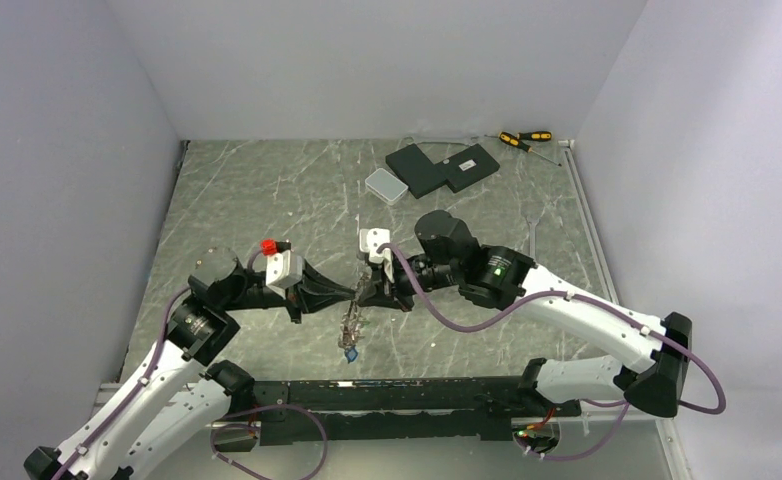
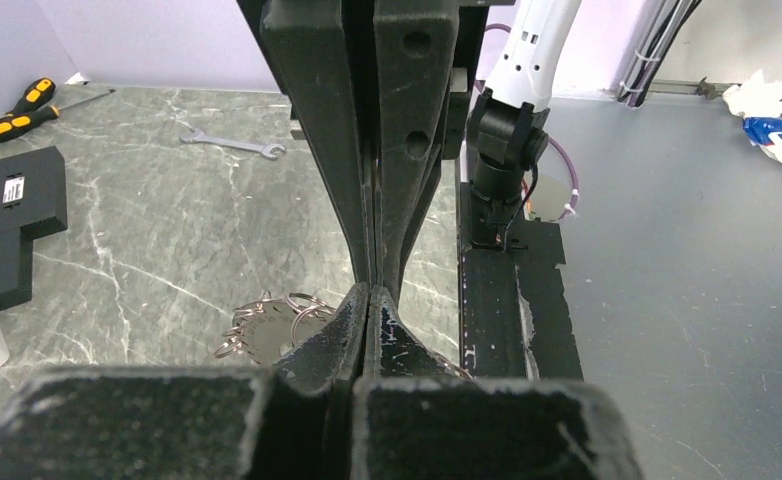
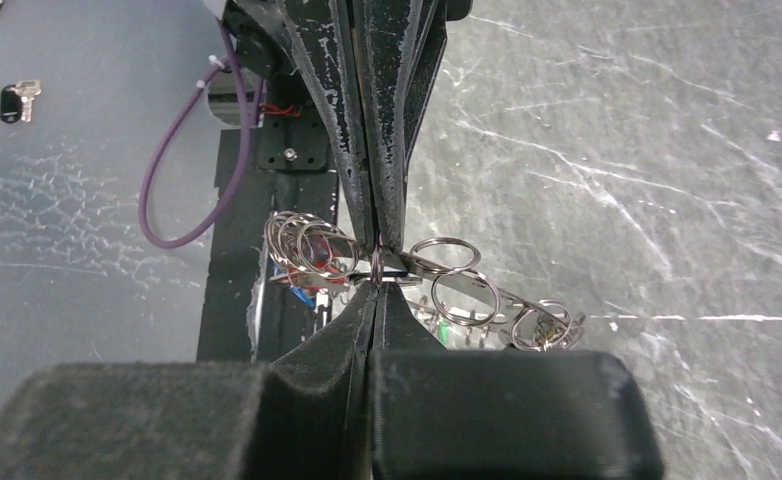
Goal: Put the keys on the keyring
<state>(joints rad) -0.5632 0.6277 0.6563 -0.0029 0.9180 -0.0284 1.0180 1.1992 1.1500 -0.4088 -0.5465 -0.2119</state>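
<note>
The keyring (image 3: 512,300), a flat silver plate with several small wire rings round its rim, hangs tilted between my two grippers above the marble table. My right gripper (image 3: 375,290) is shut, its tips pinching a small wire ring at the plate's rim. Tip to tip with it, my left gripper (image 2: 368,290) is shut on the keyring (image 2: 267,335), which sticks out to the left of its fingers. In the top view both grippers (image 1: 347,292) (image 1: 365,290) meet mid-table, with the keyring (image 1: 350,325) dangling below them. Keys hang beneath it: a blue one (image 1: 350,352) (image 3: 304,296) and a green one (image 3: 443,334).
A silver wrench (image 2: 232,145) lies on the table. Orange-handled screwdrivers (image 1: 524,138), black boxes (image 1: 442,167) and a small white box (image 1: 386,185) sit at the back. A black-headed key (image 3: 15,100) lies on the grey surface beyond the black base rail (image 1: 407,395).
</note>
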